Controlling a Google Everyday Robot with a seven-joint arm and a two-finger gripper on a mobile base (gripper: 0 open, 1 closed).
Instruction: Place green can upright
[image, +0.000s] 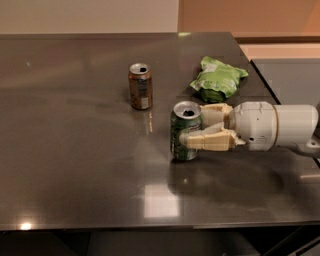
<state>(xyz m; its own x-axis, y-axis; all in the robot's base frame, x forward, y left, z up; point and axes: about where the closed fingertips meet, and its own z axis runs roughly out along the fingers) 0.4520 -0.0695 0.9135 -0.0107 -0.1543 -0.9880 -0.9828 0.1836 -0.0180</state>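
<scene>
White cylindrical arm (277, 126) was extended level from 3 o'clock, low over the dark grey metal table (75, 150). Beige two-finger gripper (192, 127) was clamped sideways on the small dark-green-and-white aluminium can (179, 131), held upright right of table centre. Brown-orange drink can (140, 86) was seen at its 11 o'clock, crumpled light green snack bag (218, 79) at 1 o'clock.
</scene>
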